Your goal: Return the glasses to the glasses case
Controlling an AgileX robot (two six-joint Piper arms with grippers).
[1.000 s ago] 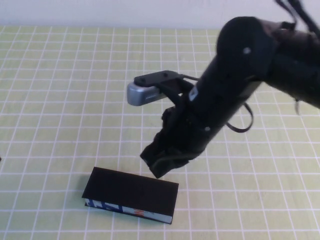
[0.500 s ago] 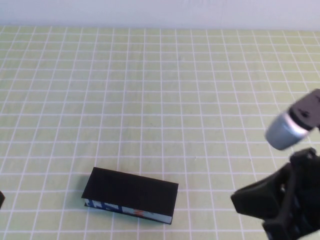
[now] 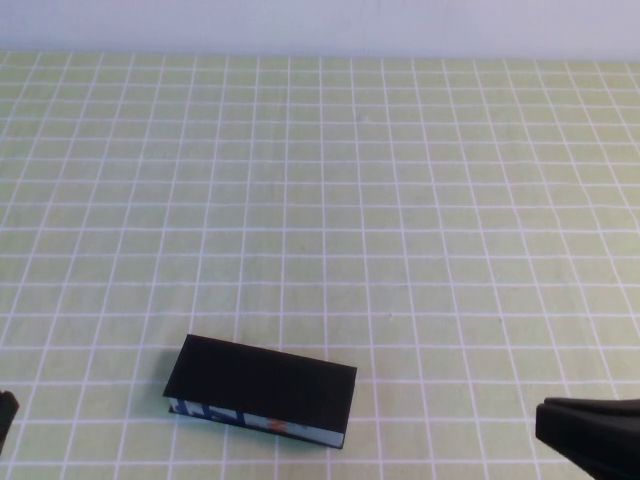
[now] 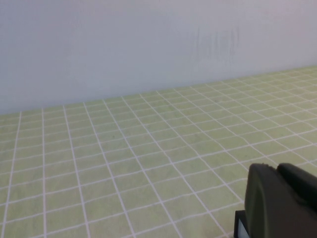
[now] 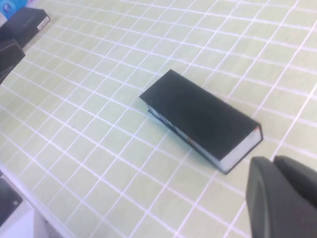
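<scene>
High view: the glasses case lies closed on the green, white-gridded tabletop, near the front edge and left of centre, its long side slightly slanted and its printed blue, white and orange strip facing the camera. The glasses themselves are not visible in any of the 3 views, and with the lid down the inside of the case cannot be seen. Only a cut-off black part of the right claw enters at the lower right corner, well apart from the case; whether its fingers are wide or narrow cannot be told. A small dark sliver of the left claw shows at the lower left edge, also apart from the case, and its opening likewise cannot be told. Right wrist view: the glasses case appears whole and shut, flat on the tabletop, with a dark, blurred piece of the right claw filling the corner nearest the lens. Black parts of the left arm and its claw show at the far corner of that view, partly cut off by the frame. Left wrist view: bare gridded tabletop runs up to a pale wall, with a dark part of the left claw in the corner.
</scene>
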